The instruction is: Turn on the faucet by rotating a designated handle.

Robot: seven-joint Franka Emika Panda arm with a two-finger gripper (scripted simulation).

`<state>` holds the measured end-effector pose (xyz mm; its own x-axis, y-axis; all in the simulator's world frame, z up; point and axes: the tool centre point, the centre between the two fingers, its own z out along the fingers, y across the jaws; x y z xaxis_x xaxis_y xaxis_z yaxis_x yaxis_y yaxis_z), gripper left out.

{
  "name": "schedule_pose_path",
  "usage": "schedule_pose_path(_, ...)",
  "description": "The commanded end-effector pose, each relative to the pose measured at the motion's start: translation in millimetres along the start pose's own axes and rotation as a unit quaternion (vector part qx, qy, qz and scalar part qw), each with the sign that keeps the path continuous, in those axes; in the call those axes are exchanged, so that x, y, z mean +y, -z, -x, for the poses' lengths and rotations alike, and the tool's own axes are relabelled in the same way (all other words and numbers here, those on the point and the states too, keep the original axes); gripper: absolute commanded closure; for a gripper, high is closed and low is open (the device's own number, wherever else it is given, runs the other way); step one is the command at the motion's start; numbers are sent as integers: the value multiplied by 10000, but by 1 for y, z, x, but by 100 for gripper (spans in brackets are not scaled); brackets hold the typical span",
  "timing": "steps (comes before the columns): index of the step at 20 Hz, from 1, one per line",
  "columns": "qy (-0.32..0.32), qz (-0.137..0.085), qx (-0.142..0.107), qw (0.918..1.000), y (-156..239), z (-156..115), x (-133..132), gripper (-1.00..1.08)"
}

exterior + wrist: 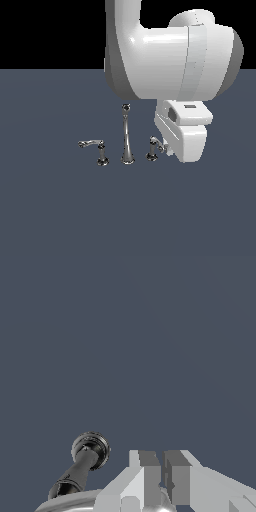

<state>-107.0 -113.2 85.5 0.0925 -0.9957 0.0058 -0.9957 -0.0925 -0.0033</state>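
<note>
Faucet [127, 135] upright on the counter [50, 210], handles either side. Fingers [162, 478] nearly together at the handle [154, 146] on the exterior view's right, likely to push it round; actual contact unclear.

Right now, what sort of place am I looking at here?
Likely a computer-simulated test scene, not a real room: a chrome faucet with two handles stands alone on a flat grey floor, under a black void, beside a white robot arm.
</note>
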Motion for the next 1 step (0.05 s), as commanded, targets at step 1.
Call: schedule_pose_path(1, 181, 15, -29, 9998, 0, 23, 0, 108)
